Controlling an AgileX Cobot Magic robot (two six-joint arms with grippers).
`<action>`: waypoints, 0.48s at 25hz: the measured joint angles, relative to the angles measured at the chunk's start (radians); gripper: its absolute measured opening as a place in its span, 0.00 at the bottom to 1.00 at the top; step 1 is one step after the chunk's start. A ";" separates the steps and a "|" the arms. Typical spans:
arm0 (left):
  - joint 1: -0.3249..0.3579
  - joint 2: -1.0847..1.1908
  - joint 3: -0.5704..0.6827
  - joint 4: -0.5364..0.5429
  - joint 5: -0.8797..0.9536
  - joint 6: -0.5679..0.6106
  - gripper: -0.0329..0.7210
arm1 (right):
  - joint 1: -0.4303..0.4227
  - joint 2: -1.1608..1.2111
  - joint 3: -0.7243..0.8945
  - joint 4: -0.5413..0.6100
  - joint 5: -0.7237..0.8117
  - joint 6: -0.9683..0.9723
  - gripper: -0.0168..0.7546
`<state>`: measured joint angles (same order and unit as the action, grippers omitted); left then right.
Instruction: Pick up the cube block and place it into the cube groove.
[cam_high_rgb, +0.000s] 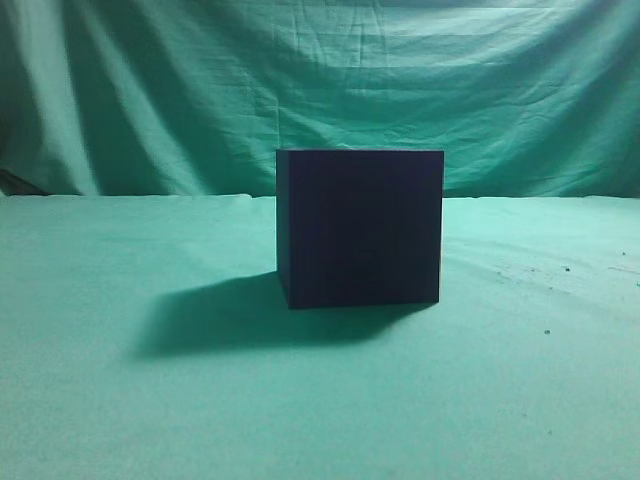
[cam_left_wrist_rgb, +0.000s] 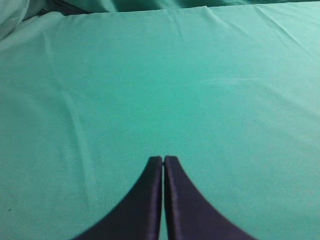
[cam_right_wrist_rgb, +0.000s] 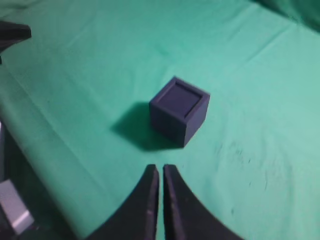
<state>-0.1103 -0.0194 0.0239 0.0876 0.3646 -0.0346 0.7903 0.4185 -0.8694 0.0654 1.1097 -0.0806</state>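
The left tool (cam_left_wrist_rgb: 163, 159) hangs over bare green cloth (cam_left_wrist_rgb: 150, 75) on the bench, its two dark fingers pressed together with only a thin seam between them and nothing held.

In the exterior view the cube groove (cam_high_rgb: 360, 226) stands upright at the middle of the bench (cam_high_rgb: 120, 400), its shadow falling to the left, with a draped green backdrop (cam_high_rgb: 150, 90) behind it.

The right tool (cam_right_wrist_rgb: 160, 167) is likewise closed and empty, its tips pointing at a dark box with a recessed top face (cam_right_wrist_rgb: 179, 110) sitting on the cloth just ahead, apart from the fingers. The small cube block shows in no view.
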 joint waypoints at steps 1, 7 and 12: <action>0.000 0.000 0.000 0.000 0.000 0.000 0.04 | -0.005 -0.016 0.020 0.001 -0.034 -0.014 0.02; 0.000 0.000 0.000 0.000 0.000 0.000 0.04 | -0.158 -0.165 0.267 0.005 -0.387 -0.034 0.02; 0.000 0.000 0.000 0.000 0.000 0.000 0.04 | -0.335 -0.286 0.518 0.008 -0.660 -0.036 0.08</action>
<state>-0.1103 -0.0194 0.0239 0.0876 0.3646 -0.0346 0.4552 0.1327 -0.3510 0.0731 0.4495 -0.1165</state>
